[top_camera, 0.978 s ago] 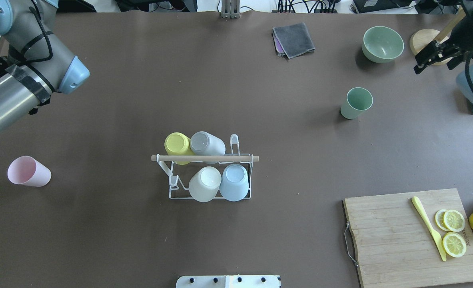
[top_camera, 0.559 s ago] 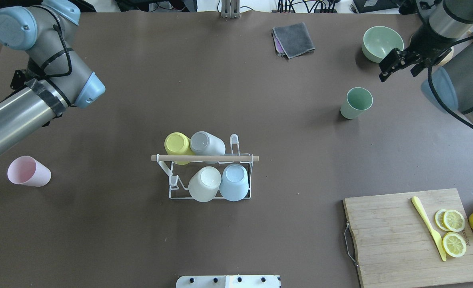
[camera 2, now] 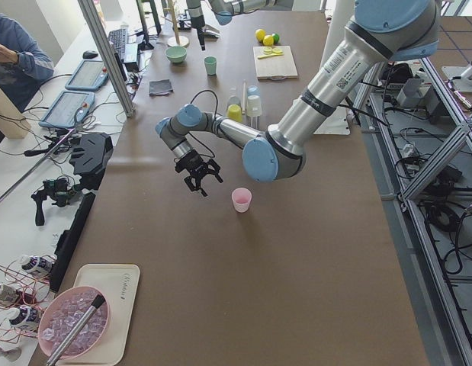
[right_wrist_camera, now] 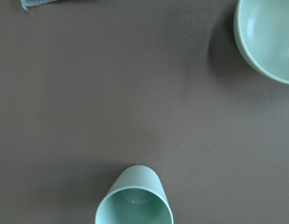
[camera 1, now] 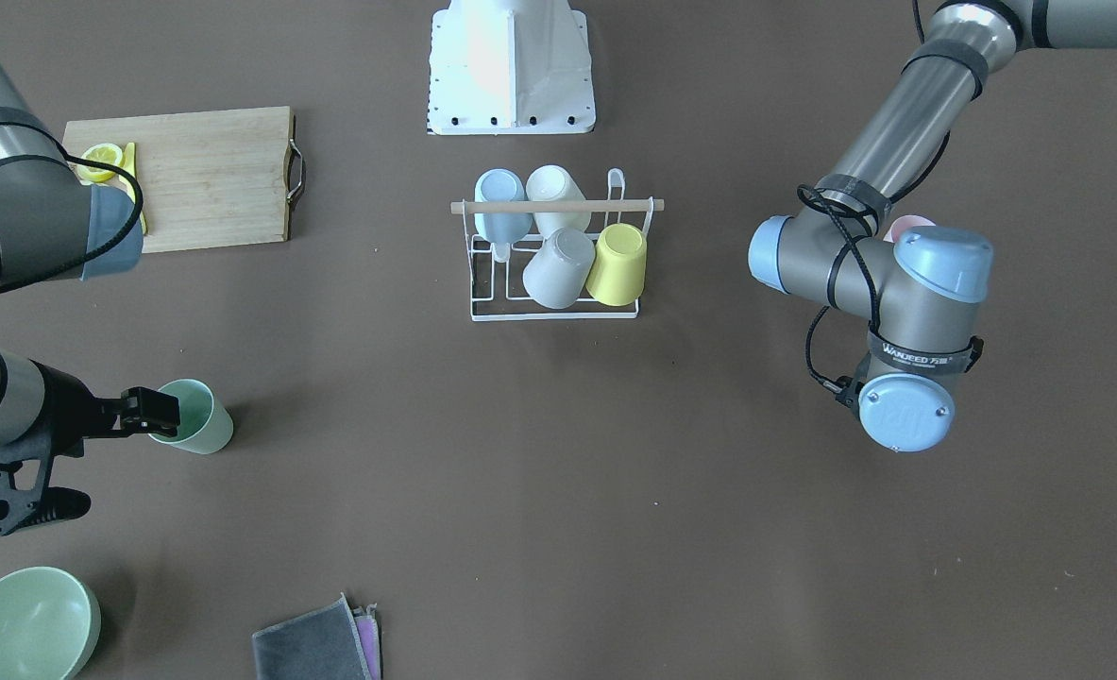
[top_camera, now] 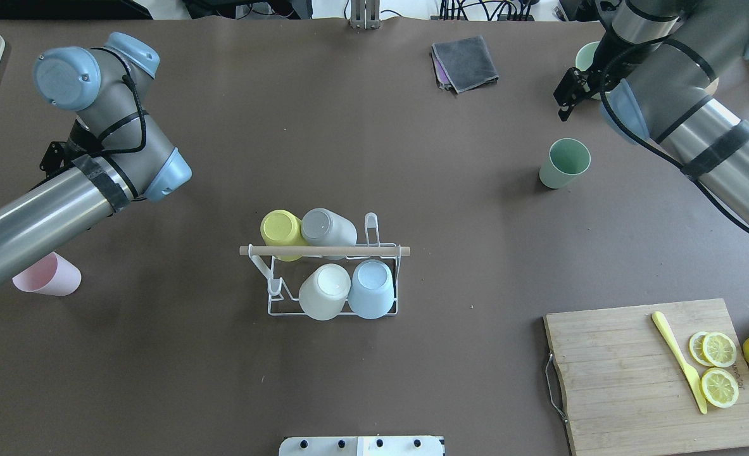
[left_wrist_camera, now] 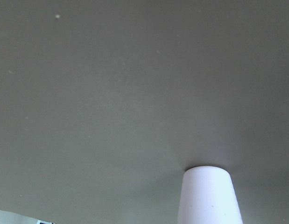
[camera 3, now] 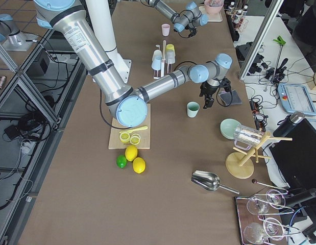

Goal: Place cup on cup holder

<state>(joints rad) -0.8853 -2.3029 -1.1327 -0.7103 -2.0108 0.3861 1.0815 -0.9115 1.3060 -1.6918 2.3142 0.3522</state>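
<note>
Black and empty, the right gripper [camera 1: 157, 413] hung with its jaws seemingly parted, just beside the rim of the upright green cup [camera 1: 201, 431], which stood well to the right of the cup holder [top_camera: 383, 251] with its four upturned cups [top_camera: 323, 297]. We judged this the reach for a cup, the next move calling for a drop over the rim and a firm close. The left gripper [camera 2: 199, 181], wrist bent downward, hovered near the pink cup [top_camera: 54, 280] at the left; its jaws were parted.

Silver-grey tubular arms [top_camera: 32, 218], pale blue joint caps [top_camera: 64, 69], looped black cables [top_camera: 138, 114], black fingers [camera 1: 147, 408].
</note>
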